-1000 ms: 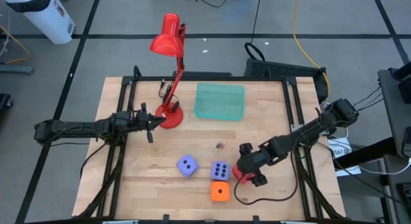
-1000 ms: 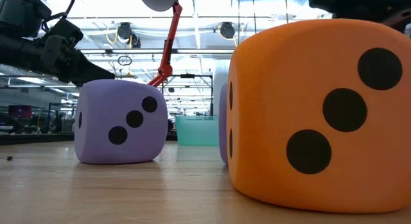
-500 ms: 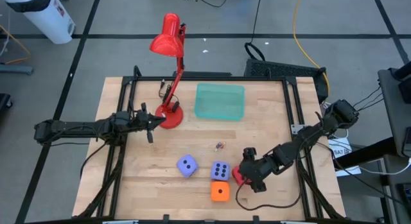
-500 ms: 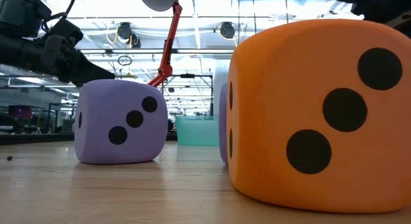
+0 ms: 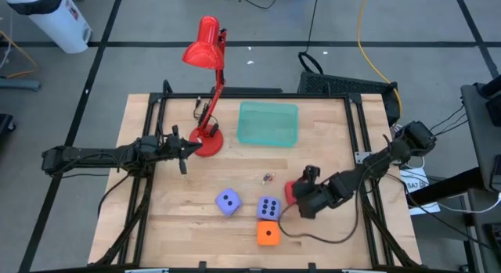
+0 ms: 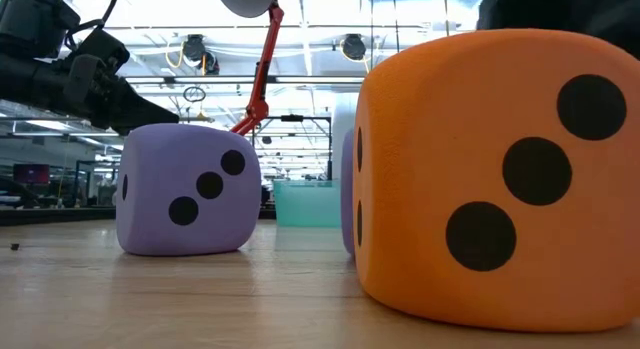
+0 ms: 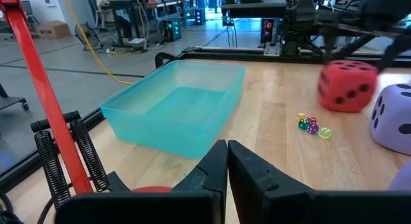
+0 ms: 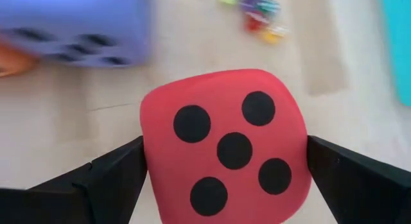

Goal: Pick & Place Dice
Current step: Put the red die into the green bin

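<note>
The left gripper point(image 5: 182, 154) waits at the left of the table, just beside the base of the red lamp point(image 5: 205, 85). Its fingers point(image 7: 212, 169) are pressed together and hold nothing.

Ahead of it, toward the back of the table, stands the teal bin point(image 5: 268, 123), the likely drop point (the task sentence names no target). A cluster of tiny dice point(image 5: 268, 177) lies on the bare wood between the bin and the row of large cubes.

Near the front edge lie the lavender die point(image 5: 227, 201), the second lavender die point(image 5: 268, 207) and, just in front of it, the orange die point(image 5: 268, 234).

At the right, the right gripper point(image 5: 296, 196) holds the red die point(image 5: 291, 192), just beside the second lavender die. The fingers point(image 8: 109, 176) are spread wide, one against each side face, with the five-pip face point(image 8: 226, 144) toward the wrist camera. The die appears to be still on the table, though the overhead view does not settle this.

Risks from here:
- The die looks soft, so a light squeeze may let it rotate or slip during transport.
- A low carry path may sweep the tiny dice or nudge the neighbouring lavender die.
- A release off centre may catch the bin wall and drop the die outside.
</note>
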Controlling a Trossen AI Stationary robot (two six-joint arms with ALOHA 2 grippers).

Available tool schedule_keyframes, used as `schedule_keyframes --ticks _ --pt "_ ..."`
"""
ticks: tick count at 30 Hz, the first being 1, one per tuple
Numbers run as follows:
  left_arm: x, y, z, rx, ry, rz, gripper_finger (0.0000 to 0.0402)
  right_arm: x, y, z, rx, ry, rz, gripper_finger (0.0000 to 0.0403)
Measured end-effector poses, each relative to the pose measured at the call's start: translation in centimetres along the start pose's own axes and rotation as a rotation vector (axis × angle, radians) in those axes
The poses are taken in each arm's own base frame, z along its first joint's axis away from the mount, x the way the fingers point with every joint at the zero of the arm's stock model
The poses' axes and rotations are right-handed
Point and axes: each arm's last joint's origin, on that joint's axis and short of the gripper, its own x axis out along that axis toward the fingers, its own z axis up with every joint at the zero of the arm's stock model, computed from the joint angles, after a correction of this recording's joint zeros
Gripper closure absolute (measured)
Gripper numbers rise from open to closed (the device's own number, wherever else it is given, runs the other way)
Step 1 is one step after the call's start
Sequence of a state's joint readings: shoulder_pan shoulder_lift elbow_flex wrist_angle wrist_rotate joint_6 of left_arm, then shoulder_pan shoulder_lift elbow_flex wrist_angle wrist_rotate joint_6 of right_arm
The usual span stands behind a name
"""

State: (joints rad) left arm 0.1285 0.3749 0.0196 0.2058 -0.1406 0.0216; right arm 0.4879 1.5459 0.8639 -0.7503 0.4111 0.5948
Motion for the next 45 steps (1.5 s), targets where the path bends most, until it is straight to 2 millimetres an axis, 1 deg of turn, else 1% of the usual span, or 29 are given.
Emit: schedule_keyframes --ticks 3,8,11,13,16,19,23,26,30,32,35,37,40,42,45 --pt "0.0 0.0 0.0 0.0 0.0 0.0 0.0378 0.5 -1.2 0.5 0.063 0.042 -0.009 0.0007" --pt "0.0 0.0 0.0 0.0 0.0 0.0 0.0378 1.3 -2.5 1.6 0.125 0.082 0.096 0.0007" --pt "0.0 0.0 0.0 0.0 0.0 0.0 0.0378 1.8 -3.0 2.1 0.117 0.075 0.16 0.0007" --pt "0.0 0.0 0.0 0.0 0.0 0.0 0.0378 2.5 -3.2 2.3 0.119 0.039 0.193 0.0007" --pt "0.0 0.0 0.0 0.0 0.0 0.0 0.0378 3.6 -3.7 2.0 0.15 0.025 0.234 0.0007" --pt "0.0 0.0 0.0 0.0 0.0 0.0 0.0378 4.3 -3.9 1.5 0.16 0.026 0.238 0.0007" --pt "0.0 0.0 0.0 0.0 0.0 0.0 0.0378 4.6 -4.0 1.3 0.144 0.025 0.244 0.0007" --pt "0.0 0.0 0.0 0.0 0.0 0.0 0.0378 4.6 -4.0 1.5 0.112 -0.008 0.246 0.0007" --pt "0.0 0.0 0.0 0.0 0.0 0.001 0.0378 3.2 -4.4 2.4 0.122 -0.125 0.238 0.0007" --pt "0.0 0.0 0.0 0.0 -0.001 0.001 0.0378 2.0 -4.9 2.9 0.128 -0.196 0.226 0.0007" --pt "0.0 0.0 0.0 0.0 0.0 0.002 0.0378 0.4 -5.7 3.1 0.119 -0.263 0.218 0.0007" --pt "0.0 0.0 0.0 0.0 -0.004 0.002 0.0378 -1.0 -6.4 3.6 0.138 -0.345 0.222 0.0007" --pt "0.0 0.0 0.1 0.0 -0.006 0.002 0.0378 -2.9 -7.9 4.2 0.176 -0.475 0.172 0.0007" --pt "0.0 0.0 0.1 0.0 -0.006 0.002 0.0378 -3.4 -9.1 4.3 0.199 -0.521 0.139 0.0007" --pt "0.0 0.0 0.1 -0.001 -0.006 0.002 0.0378 -4.3 -11.3 5.1 0.245 -0.635 0.104 0.0007"
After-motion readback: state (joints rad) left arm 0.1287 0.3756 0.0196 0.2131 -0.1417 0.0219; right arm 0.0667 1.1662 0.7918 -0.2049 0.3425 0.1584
